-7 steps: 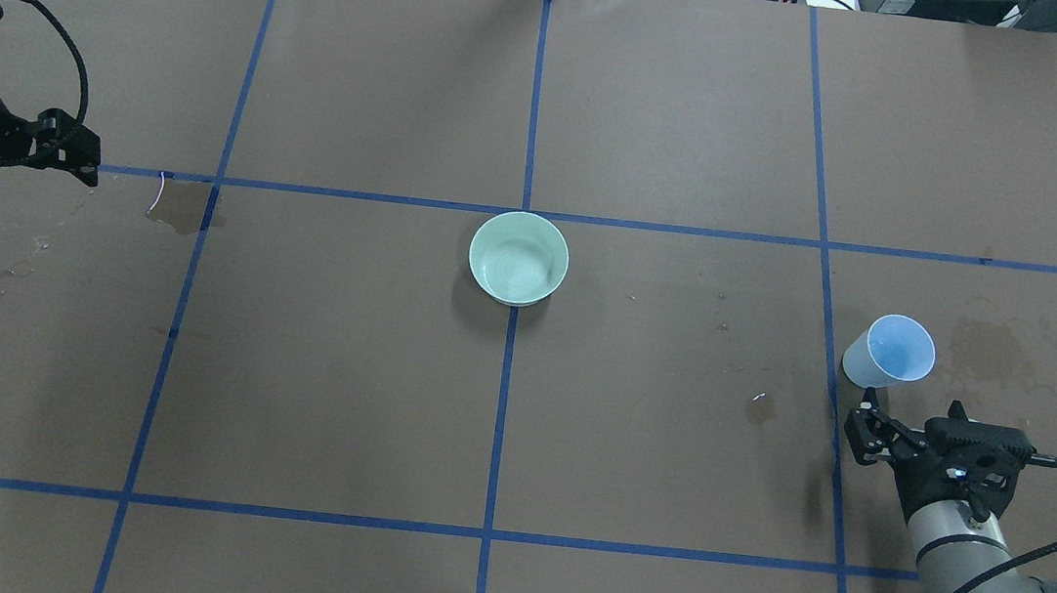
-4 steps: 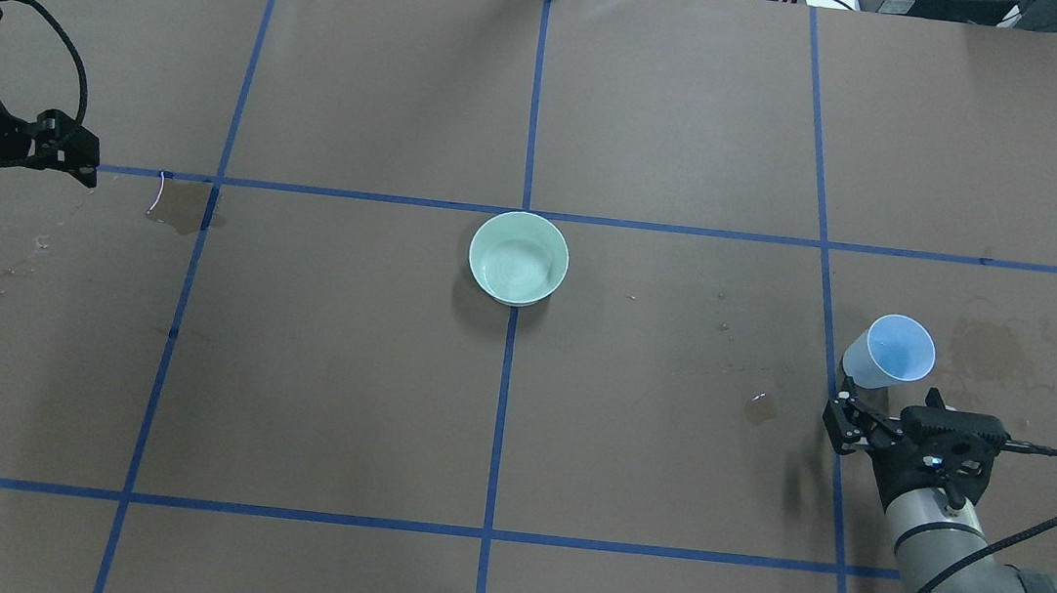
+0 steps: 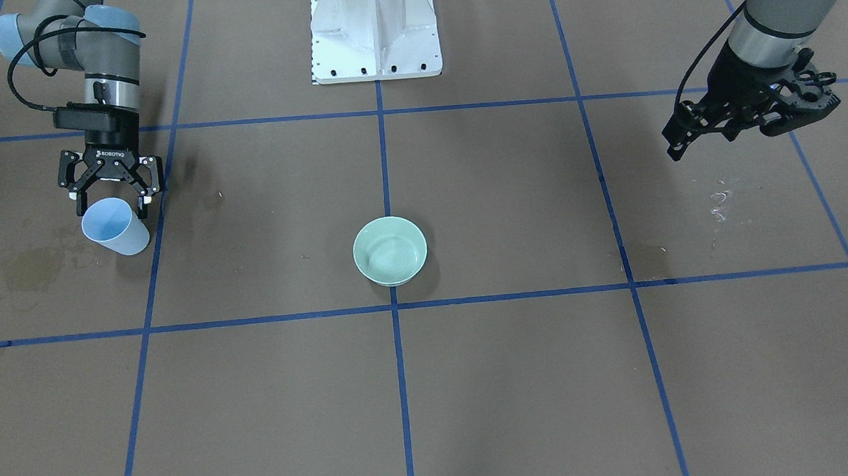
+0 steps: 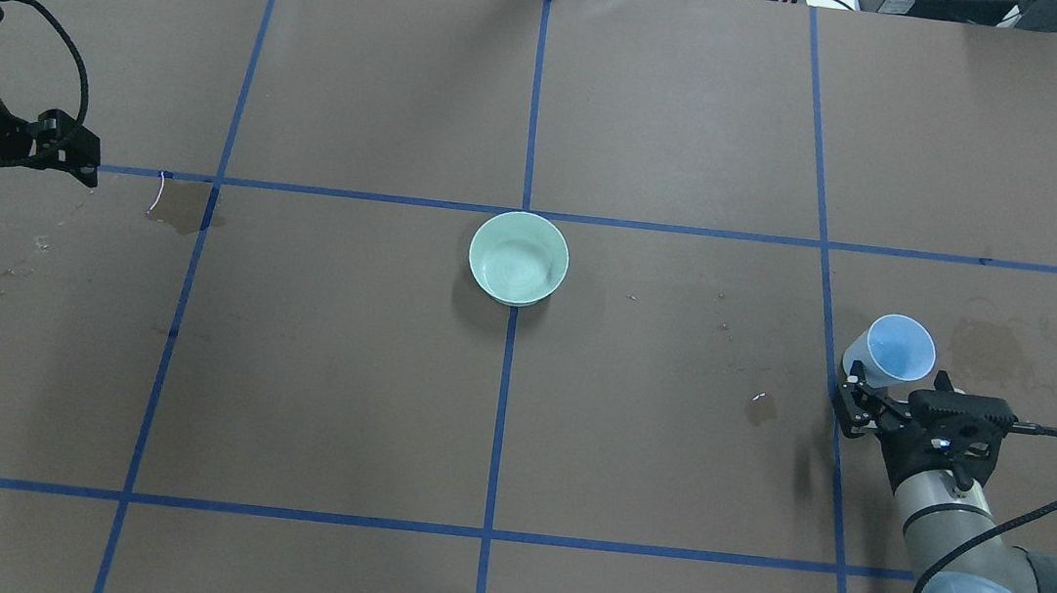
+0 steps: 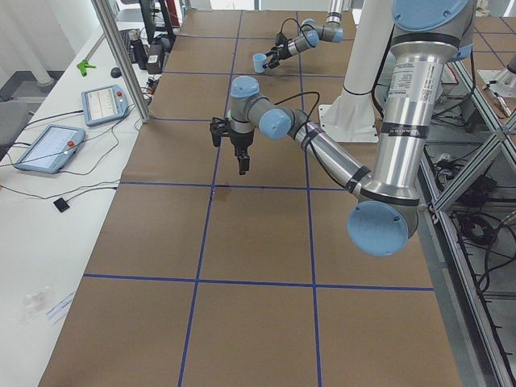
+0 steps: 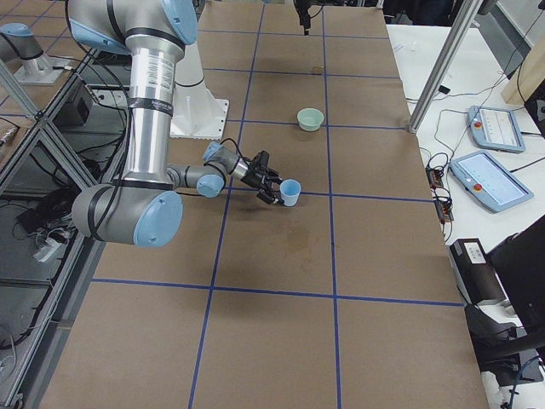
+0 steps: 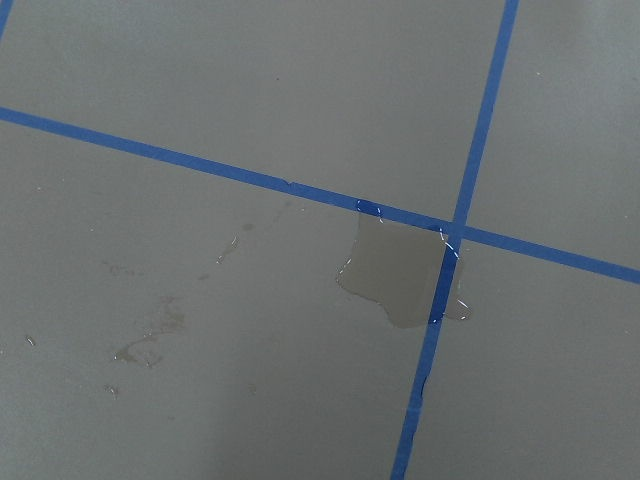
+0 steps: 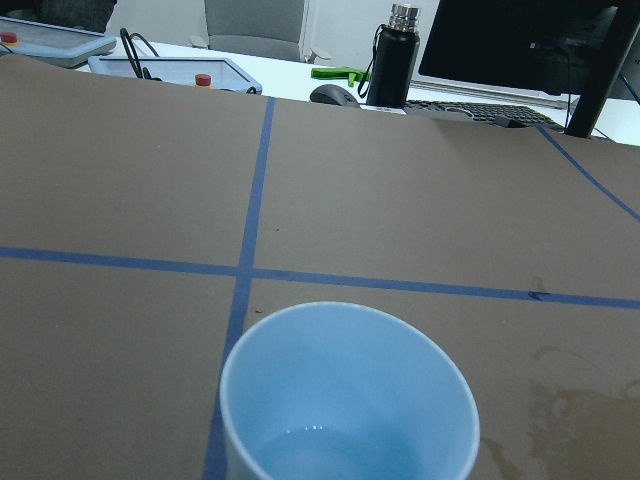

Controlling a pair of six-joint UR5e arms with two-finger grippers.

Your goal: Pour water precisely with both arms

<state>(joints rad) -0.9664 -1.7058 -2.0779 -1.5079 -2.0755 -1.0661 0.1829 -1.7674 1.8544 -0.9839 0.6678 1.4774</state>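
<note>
Across the brown paper-covered table [image 3: 514, 380], seen from the front, a mint-green ceramic bowl [image 3: 389, 250] sits at the centre and a pale-blue plastic cup [image 3: 116, 227] stands well apart at the view's left. Nothing is lifted, so I judge the pour barely begun: grasp, carry and tip remain. The right gripper [image 3: 114, 200] gapes wide about the cup, clamping nothing. From overhead, the left gripper [image 4: 62, 154] hangs spread and empty at the far left. Through the right wrist camera, the water [image 8: 320, 450] glints low inside the cup.
</note>
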